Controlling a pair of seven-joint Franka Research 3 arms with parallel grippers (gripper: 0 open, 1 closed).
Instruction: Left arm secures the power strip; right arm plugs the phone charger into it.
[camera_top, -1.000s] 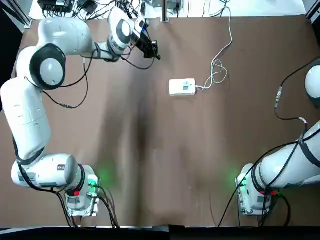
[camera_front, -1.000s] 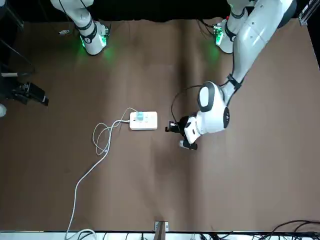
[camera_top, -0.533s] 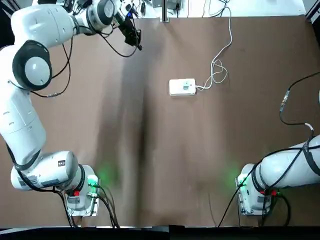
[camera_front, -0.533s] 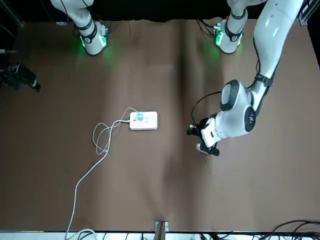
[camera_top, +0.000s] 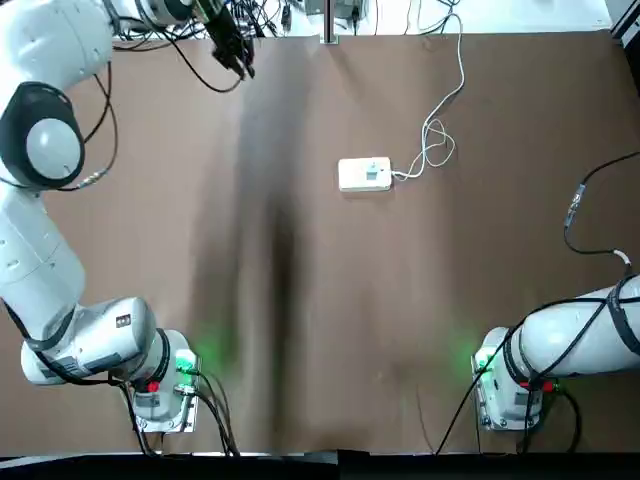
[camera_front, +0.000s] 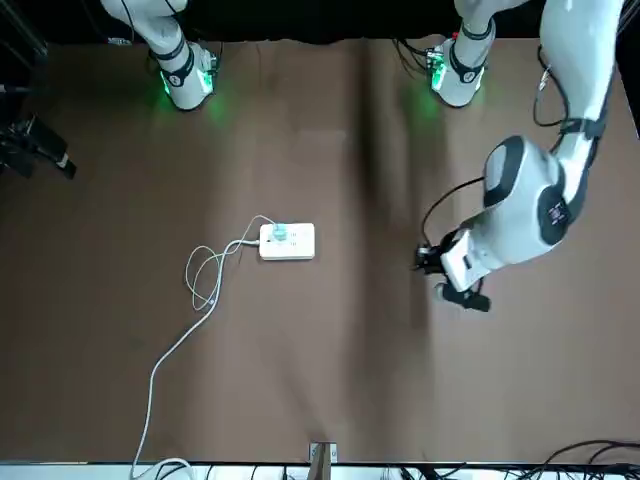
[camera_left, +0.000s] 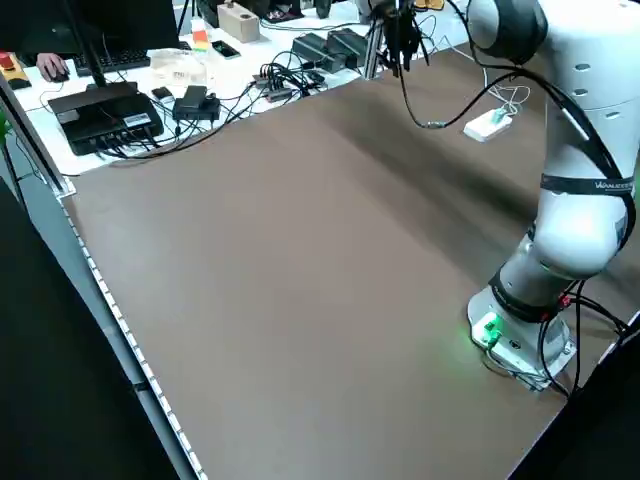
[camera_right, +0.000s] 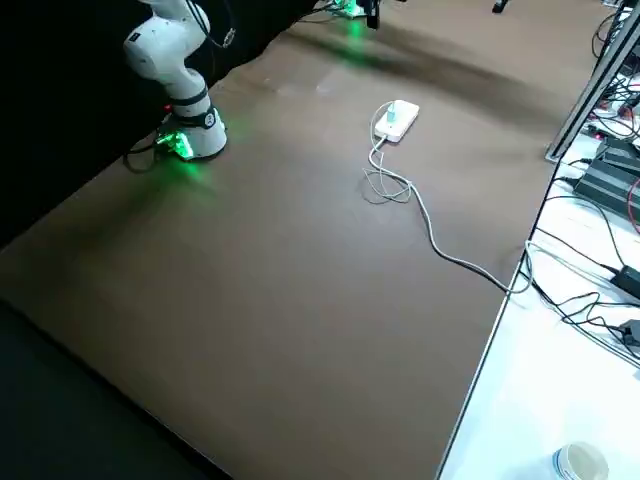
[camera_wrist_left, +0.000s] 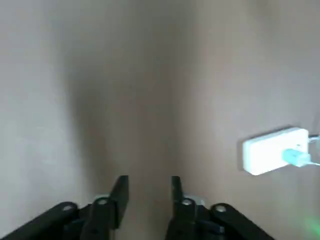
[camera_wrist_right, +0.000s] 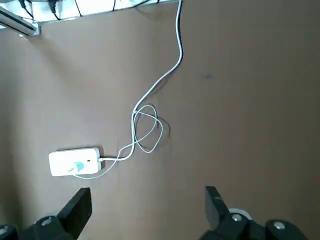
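Observation:
The white power strip (camera_top: 364, 174) lies flat on the brown table, right of centre toward the far side. The teal phone charger (camera_top: 375, 175) sits on its top face at the cord end and looks plugged in. A white cable (camera_top: 436, 144) loops beside it and runs to the far edge. My left gripper (camera_top: 243, 66) hovers far from the strip, near the far left edge. The left wrist view shows its fingers (camera_wrist_left: 120, 188) a narrow gap apart with nothing between them. My right gripper (camera_wrist_right: 147, 205) is wide open and empty, over the table's right side, out of the top view.
Cables and black electronics (camera_top: 150, 12) crowd the bench beyond the far edge, beside a metal post (camera_top: 327, 20). In the left side view a person's hand (camera_left: 48, 68) rests by a keyboard on a side desk. Both arm bases (camera_top: 160, 385) glow green at the near edge.
The left arm has swung away from the power strip toward the far left edge. The right gripper has drawn back a little further toward the right side. Strip and charger have not moved.

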